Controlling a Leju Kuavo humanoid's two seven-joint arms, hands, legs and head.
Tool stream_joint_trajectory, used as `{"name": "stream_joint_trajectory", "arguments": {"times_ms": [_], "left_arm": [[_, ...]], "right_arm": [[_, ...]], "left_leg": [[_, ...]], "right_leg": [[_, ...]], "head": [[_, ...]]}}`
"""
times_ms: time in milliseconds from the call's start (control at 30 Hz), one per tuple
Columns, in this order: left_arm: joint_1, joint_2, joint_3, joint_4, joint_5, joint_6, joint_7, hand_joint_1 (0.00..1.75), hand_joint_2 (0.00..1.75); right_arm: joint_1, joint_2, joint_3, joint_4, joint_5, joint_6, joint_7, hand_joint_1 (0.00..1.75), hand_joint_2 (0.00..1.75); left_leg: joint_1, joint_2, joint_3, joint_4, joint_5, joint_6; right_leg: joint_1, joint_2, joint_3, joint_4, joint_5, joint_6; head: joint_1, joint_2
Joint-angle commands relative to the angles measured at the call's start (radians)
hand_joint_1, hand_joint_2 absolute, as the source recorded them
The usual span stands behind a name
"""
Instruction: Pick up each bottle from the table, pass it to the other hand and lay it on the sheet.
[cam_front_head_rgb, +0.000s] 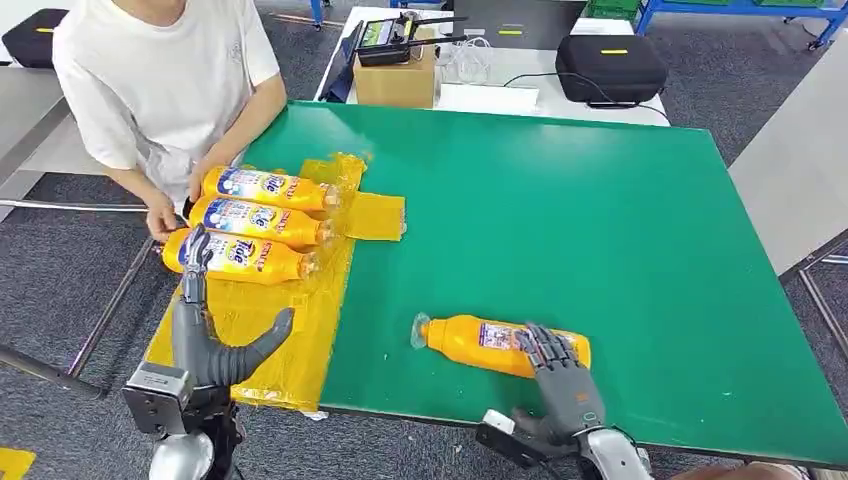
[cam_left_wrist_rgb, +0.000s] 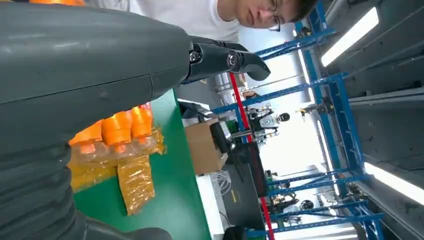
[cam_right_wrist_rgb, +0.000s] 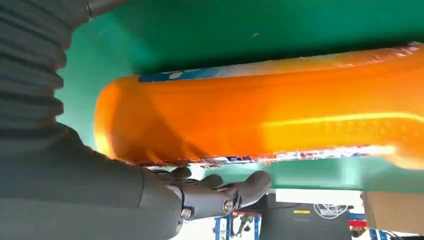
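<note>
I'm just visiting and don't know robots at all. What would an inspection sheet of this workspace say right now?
Surface: green table, with a yellow sheet over its left edge.
Job's things: three orange bottles lie side by side on the sheet; a fourth bottle lies on the bare green near the front edge.
Clutter: nothing seen on the green table.
Hands: left hand open above the sheet, fingertips at the nearest laid bottle; right hand lies over the fourth bottle's base, grip not clear.
Cables: white cables on the white table behind.
Surroundings: a person in a white shirt reaches toward the laid bottles; cardboard box, black case, blue racks.
</note>
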Motion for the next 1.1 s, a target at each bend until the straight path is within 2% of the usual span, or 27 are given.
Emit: {"name": "stream_joint_trajectory", "arguments": {"times_ms": [33, 167, 300, 467, 567, 667, 700, 733, 767, 800, 833, 1033, 1067, 1100], "left_arm": [[0.014, 0.029, -0.094, 0.003, -0.047, -0.027, -0.026, 0.0, 1.75], [0.012, 0.039, -0.129, 0.009, -0.072, -0.014, -0.039, 0.0, 1.75], [-0.002, 0.038, -0.125, 0.022, 0.025, -0.073, 0.001, 0.0, 1.75], [0.01, 0.042, -0.123, 0.011, 0.014, -0.072, 0.0, 0.0, 1.75], [0.015, 0.039, -0.116, 0.008, 0.013, -0.071, 0.004, 0.0, 1.75], [0.022, 0.033, -0.103, 0.007, 0.009, -0.07, 0.013, 0.0, 1.75], [0.023, 0.029, -0.099, 0.008, 0.017, -0.083, 0.023, 0.0, 1.75], [0.022, 0.027, -0.097, 0.01, 0.02, -0.086, 0.026, 0.0, 1.75], [0.021, 0.025, -0.096, 0.013, 0.021, -0.086, 0.026, 0.0, 1.75], [0.019, 0.021, -0.093, 0.017, 0.032, -0.098, 0.034, 0.0, 1.75], [0.016, 0.016, -0.092, 0.024, 0.032, -0.096, 0.034, 0.0, 1.75], [0.016, 0.016, -0.092, 0.024, 0.032, -0.096, 0.034, 0.0, 1.75], [0.016, 0.016, -0.092, 0.024, 0.032, -0.096, 0.034, 0.0, 1.75], [0.015, 0.014, -0.09, 0.026, 0.03, -0.094, 0.034, 0.0, 1.75]], "right_arm": [[-0.087, 0.01, -0.04, 0.12, 0.024, 0.035, -0.008, 0.0, 1.75], [-0.14, 0.031, -0.041, 0.205, 0.026, 0.023, -0.029, 0.0, 1.75], [-0.198, 0.057, -0.055, 0.287, 0.03, -0.023, -0.03, 0.0, 1.75], [-0.194, 0.057, -0.067, 0.281, 0.05, -0.018, -0.006, 0.0, 1.75], [-0.182, 0.054, -0.068, 0.264, 0.062, 0.019, 0.016, 0.0, 1.75], [-0.177, 0.04, -0.056, 0.28, 0.072, 0.129, 0.066, 0.0, 1.75], [-0.182, 0.024, -0.043, 0.297, 0.067, 0.205, 0.086, 0.03, 1.75], [-0.182, 0.015, -0.04, 0.312, 0.064, 0.215, 0.089, 0.03, 1.75], [-0.187, 0.015, -0.037, 0.324, 0.06, 0.216, 0.088, 0.14, 1.75], [-0.196, 0.005, -0.027, 0.353, 0.055, 0.228, 0.087, 1.34, 1.75], [-0.199, 0.006, -0.029, 0.371, 0.046, 0.234, 0.09, 1.43, 1.75], [-0.199, 0.006, -0.029, 0.371, 0.046, 0.234, 0.09, 1.43, 1.75], [-0.199, 0.006, -0.029, 0.371, 0.046, 0.234, 0.09, 1.75, 1.75], [-0.205, 0.008, -0.023, 0.379, 0.042, 0.243, 0.096, 1.75, 1.75]], "left_leg": [[0.0, 0.0, 0.001, -0.001, 0.0, 0.002], [0.001, 0.001, 0.001, -0.002, 0.001, 0.002], [0.001, 0.001, 0.002, -0.002, 0.001, 0.003], [0.001, 0.0, 0.003, -0.002, 0.0, 0.002], [0.001, 0.0, 0.003, -0.002, 0.0, 0.002], [0.001, 0.0, 0.003, -0.002, 0.0, 0.003], [0.001, -0.001, 0.002, -0.002, 0.0, 0.002], [0.0, -0.001, 0.002, -0.002, 0.0, 0.002], [0.0, -0.001, 0.003, -0.001, 0.0, 0.002], [0.001, -0.001, 0.003, -0.002, 0.001, 0.003], [0.001, 0.0, 0.005, -0.002, 0.001, 0.002], [0.001, 0.001, 0.012, -0.001, 0.0, 0.003], [0.001, 0.002, 0.013, -0.001, -0.001, 0.003], [0.001, 0.0, 0.011, -0.001, 0.001, 0.004]], "right_leg": [[0.001, 0.0, 0.0, -0.001, 0.0, -0.003], [0.002, 0.002, 0.001, -0.002, 0.002, -0.004], [0.002, 0.002, 0.001, -0.003, 0.002, -0.005], [0.001, 0.001, 0.002, -0.002, 0.001, -0.004], [0.002, 0.0, 0.003, -0.002, 0.001, -0.004], [0.002, 0.0, 0.003, -0.003, 0.001, -0.005], [0.002, 0.0, 0.002, -0.002, 0.001, -0.004], [0.001, 0.0, 0.003, -0.002, 0.001, -0.003], [0.001, -0.001, 0.003, -0.002, 0.0, -0.002], [0.002, -0.001, 0.003, -0.003, 0.001, -0.004], [0.002, 0.0, 0.004, -0.003, 0.001, -0.003], [0.001, 0.0, 0.004, -0.003, 0.001, -0.003], [0.001, 0.0, 0.005, -0.003, 0.001, -0.002], [0.002, -0.002, 0.002, -0.005, 0.002, -0.004]], "head": [[0.0, 0.0], [0.0, 0.0], [0.0, 0.0], [0.0, 0.0], [0.0, 0.0], [0.0, 0.0], [0.0, 0.0], [0.0, 0.0], [0.0, 0.0], [0.0, 0.0], [0.0, 0.0], [0.0, 0.0], [0.0, 0.0], [0.0, 0.0]]}}
